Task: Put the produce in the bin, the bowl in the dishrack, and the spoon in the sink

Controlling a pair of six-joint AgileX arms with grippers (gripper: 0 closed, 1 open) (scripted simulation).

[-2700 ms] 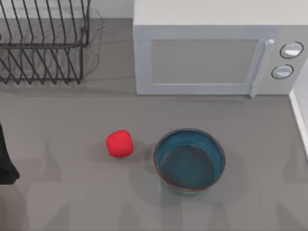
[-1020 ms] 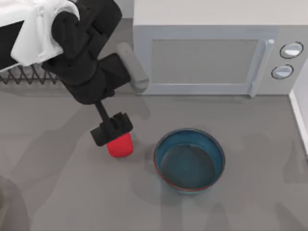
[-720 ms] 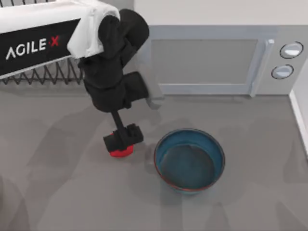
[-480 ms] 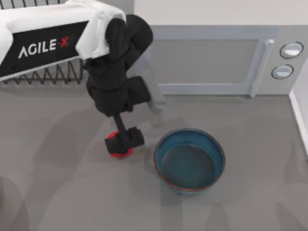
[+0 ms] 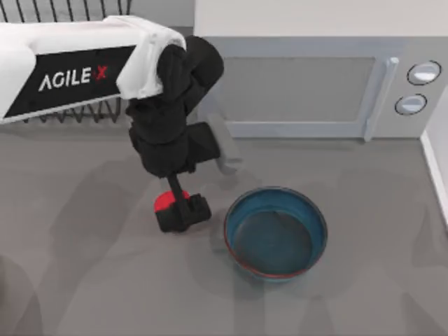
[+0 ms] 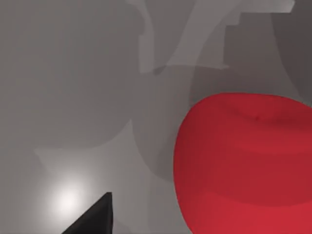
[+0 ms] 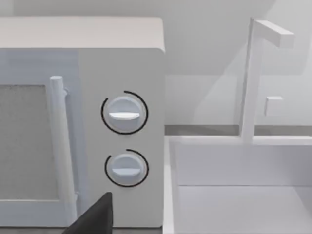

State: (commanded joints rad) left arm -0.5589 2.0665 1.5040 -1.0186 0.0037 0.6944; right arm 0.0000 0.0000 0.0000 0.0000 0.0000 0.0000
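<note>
The red produce (image 5: 166, 201) lies on the grey table left of the teal bowl (image 5: 275, 234), which stands upright and empty. My left gripper (image 5: 183, 212) is down over the produce and covers most of it. In the left wrist view the produce (image 6: 248, 165) looms large beside one dark fingertip (image 6: 95, 219), with a gap between them; the gripper is open and holds nothing. The dishrack (image 5: 70, 110) stands at the back left, mostly behind my left arm. The right wrist view shows one dark fingertip (image 7: 95, 217) of my parked, open right gripper, facing the sink (image 7: 243, 195). Spoon and bin are out of view.
A white microwave (image 5: 308, 77) with two knobs fills the back of the table, close behind the left arm. A white faucet (image 7: 253, 73) rises over the sink past the table's right edge. Bare grey table lies in front of the bowl and at the left.
My left arm came in from the left over the table, settled above the produce and lowered onto it. Over the last half second the gripper slid slightly toward the front. The bowl stayed put.
</note>
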